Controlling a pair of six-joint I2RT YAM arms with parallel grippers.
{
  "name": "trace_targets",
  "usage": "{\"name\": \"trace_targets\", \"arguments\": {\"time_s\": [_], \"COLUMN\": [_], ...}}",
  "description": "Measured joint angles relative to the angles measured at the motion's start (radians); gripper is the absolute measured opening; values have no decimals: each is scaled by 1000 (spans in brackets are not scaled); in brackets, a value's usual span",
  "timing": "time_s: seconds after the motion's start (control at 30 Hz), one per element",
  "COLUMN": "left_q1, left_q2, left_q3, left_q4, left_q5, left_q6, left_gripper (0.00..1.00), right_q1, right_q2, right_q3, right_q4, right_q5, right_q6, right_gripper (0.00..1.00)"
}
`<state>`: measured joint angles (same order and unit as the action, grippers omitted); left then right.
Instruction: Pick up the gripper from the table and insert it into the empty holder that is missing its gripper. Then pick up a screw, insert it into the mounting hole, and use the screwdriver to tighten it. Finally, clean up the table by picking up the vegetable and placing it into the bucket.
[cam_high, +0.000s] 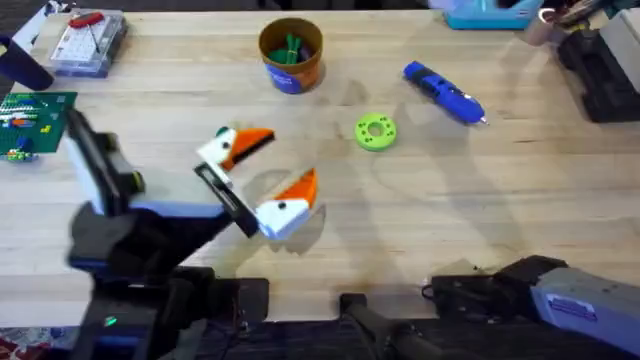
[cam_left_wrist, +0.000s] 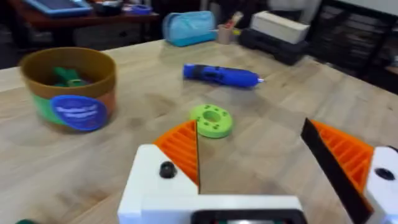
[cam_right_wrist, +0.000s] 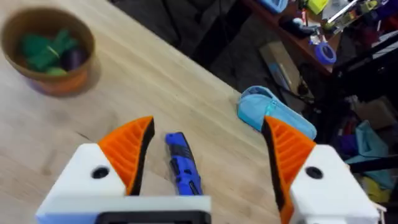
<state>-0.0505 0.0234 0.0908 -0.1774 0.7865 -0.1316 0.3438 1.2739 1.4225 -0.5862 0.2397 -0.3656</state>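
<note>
My left gripper (cam_high: 280, 162) stands open over the middle of the table (cam_high: 450, 210), white fingers with orange pads and nothing between them. In its wrist view the left gripper (cam_left_wrist: 249, 143) faces the green disc (cam_left_wrist: 211, 120), the screwdriver (cam_left_wrist: 221, 74) and the bucket (cam_left_wrist: 71, 87). The blue screwdriver (cam_high: 445, 93) lies at the back right. The bucket (cam_high: 290, 55) stands at the back centre with green pieces inside; I cannot tell whether the vegetable is among them. My right gripper (cam_right_wrist: 208, 134) is open and empty, with the screwdriver (cam_right_wrist: 182, 165) and bucket (cam_right_wrist: 50, 53) beyond it. The loose gripper, holder and screw are out of view.
A lime-green ring disc (cam_high: 376, 131) lies between the bucket and the screwdriver. A clear box with a red-handled tool (cam_high: 85, 40) and a green circuit board (cam_high: 30, 120) sit at the far left. A blue pouch (cam_high: 490, 12) lies at the back edge. The right arm (cam_high: 545, 290) is raised high above the table.
</note>
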Motion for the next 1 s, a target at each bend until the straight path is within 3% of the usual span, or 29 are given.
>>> {"name": "trace_targets", "arguments": {"time_s": [0.23,0.37,0.53,0.73,1.0], "left_q1": [64,106,150,177,178], "left_q2": [196,391,617,757,781], "left_q3": [276,459,642,707,708], "left_q4": [-194,-362,-515,-557,-590], "left_q5": [-142,-211,-306,-450,-644], "left_q6": [131,211,258,275,269], "left_gripper": [986,986,986,986,986], "right_q1": [32,56,69,71,71], "right_q2": [-174,-240,-300,-401,-494], "right_q3": [4,6,2,-102,-313], "right_q4": [-136,-277,-411,-440,-447], "right_q5": [-16,-21,-31,-75,-95], "right_q6": [133,209,290,340,431], "right_gripper": [995,995,995,995,996]}}
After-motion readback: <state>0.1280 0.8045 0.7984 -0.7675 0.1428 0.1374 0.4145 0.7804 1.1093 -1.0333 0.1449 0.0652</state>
